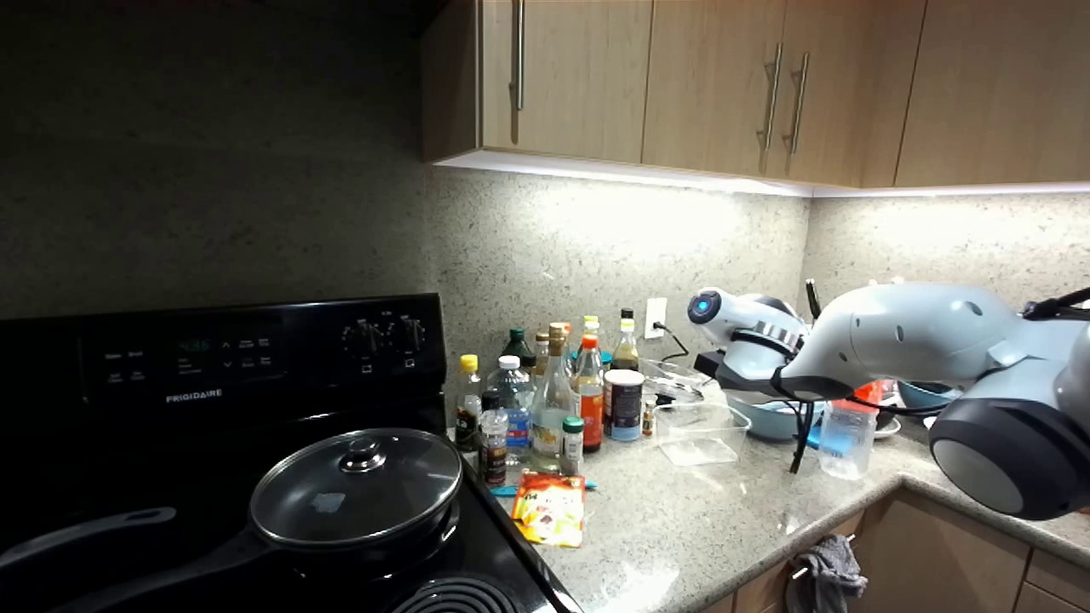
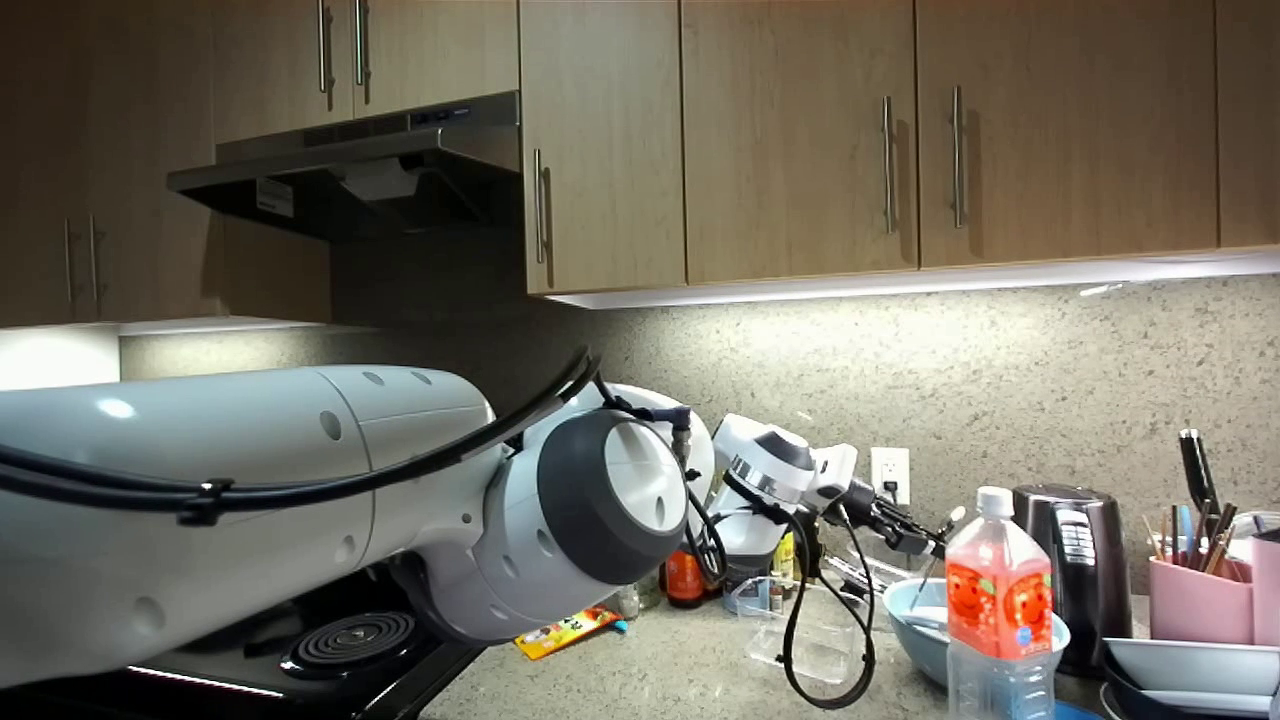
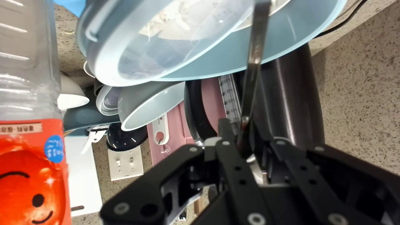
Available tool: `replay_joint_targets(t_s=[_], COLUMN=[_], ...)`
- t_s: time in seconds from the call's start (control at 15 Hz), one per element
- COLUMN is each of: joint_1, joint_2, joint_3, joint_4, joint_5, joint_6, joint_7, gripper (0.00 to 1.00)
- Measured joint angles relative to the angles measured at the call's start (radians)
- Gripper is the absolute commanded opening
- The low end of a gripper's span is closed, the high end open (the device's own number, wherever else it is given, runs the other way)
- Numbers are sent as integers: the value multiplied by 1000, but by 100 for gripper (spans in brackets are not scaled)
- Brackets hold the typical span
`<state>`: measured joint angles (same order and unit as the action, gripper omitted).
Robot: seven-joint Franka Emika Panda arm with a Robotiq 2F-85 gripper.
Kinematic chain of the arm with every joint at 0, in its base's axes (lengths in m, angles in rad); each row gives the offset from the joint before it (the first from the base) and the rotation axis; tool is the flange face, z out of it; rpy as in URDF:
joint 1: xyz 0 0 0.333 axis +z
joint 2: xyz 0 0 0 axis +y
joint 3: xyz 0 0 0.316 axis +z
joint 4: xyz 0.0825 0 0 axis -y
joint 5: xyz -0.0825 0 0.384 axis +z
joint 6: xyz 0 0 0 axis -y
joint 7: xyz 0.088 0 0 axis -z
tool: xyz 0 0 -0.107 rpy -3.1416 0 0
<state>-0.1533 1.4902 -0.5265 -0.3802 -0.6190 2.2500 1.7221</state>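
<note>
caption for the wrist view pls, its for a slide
Claw around a metal utensil slanting across a light blue bowl, with an orange-labelled bottle at the picture's left edge.

1. In an exterior view, the gripper [image 2: 938,549] meets a thin utensil [image 2: 927,574] slanting down to a pale blue bowl [image 2: 918,652]; whether it grips is too small to tell.
2. The white arm [image 2: 200,500] spans from the view's left edge, partly hiding the stove [image 2: 235,655] with its 1 visible coil burner [image 2: 352,638].
3. A clear bottle [image 2: 1000,610] with 2 smiling faces on its red label stands before the bowl.
4. A dark kettle [image 2: 1085,560] stands behind the bottle.
5. An orange packet [image 2: 565,632] and a clear container [image 2: 825,660] rest on the counter [image 2: 620,682].
</note>
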Motion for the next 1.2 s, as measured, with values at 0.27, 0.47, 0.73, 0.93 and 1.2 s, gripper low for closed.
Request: replay_joint_targets(t_s=[0.27,0.47,0.73,0.93,1.2], joint_1=[1,1,0,1,1], joint_2=[0,0,0,0,0], joint_3=[0,0,0,-2,-2], joint_4=[0,0,0,0,0], joint_5=[-4,-4,-4,-11,-14], joint_6=[1,1,1,1,1], joint_7=[-15,-16,-16,-16,-16], gripper=[78,99,100,100,100])
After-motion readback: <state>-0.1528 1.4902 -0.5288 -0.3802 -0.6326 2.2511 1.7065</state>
